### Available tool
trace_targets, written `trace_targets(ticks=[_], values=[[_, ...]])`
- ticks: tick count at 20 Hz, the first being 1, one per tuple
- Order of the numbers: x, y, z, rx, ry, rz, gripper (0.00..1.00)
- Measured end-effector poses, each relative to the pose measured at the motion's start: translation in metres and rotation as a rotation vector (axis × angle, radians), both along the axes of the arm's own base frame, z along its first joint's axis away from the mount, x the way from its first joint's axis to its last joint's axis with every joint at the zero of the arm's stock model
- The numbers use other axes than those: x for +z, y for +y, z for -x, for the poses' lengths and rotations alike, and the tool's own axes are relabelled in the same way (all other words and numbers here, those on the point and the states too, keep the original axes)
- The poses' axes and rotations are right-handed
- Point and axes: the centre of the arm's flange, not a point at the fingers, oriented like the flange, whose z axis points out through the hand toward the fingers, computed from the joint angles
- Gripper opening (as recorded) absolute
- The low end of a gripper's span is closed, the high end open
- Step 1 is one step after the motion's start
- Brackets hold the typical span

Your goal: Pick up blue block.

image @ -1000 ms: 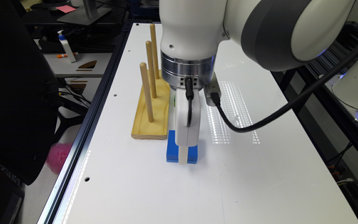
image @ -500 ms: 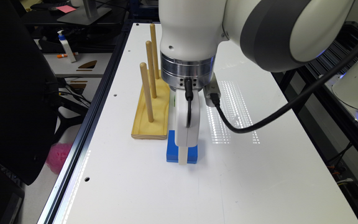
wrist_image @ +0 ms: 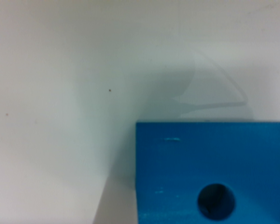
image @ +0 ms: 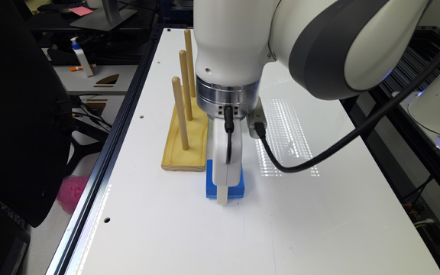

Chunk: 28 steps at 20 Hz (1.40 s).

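White table (image: 319,214) carries the blue block (image: 239,188) beside a wooden peg stand (image: 185,145).

the arm (image: 281,42) was clad in glossy white shells, joined by a dark grey band at the rounded elbow and a ribbed silver collar with small holes at the wrist, from which a thick black cable (image: 319,152) was looped beside the white gripper (image: 222,198).

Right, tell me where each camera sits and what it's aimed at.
Exterior view: off the arm, raised, looking down the white table; shows the arm, the hand at the blue block, and the peg board.
Wrist view: on the wrist, looking down close at the table and block.
Shared: the blue block, the table.
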Motion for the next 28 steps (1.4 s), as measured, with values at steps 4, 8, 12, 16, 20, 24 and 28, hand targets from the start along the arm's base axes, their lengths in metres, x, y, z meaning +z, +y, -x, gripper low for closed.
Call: trace_targets(ticks=[4, 8, 12, 16, 20, 24, 28], values=[[0.000, 0.000, 0.000, 0.000, 0.000, 0.000, 0.00], [0.000, -0.001, 0.000, 0.000, 0.002, 0.002, 0.00], [0.010, -0.002, -0.001, 0.001, 0.000, 0.007, 0.00], [0.032, -0.002, -0.002, 0.005, 0.002, 0.018, 0.00], [0.057, -0.002, -0.003, 0.010, 0.001, 0.028, 0.00], [0.072, -0.002, -0.002, 0.013, -0.001, 0.033, 0.00], [0.091, -0.002, -0.001, 0.015, -0.005, 0.039, 0.00]])
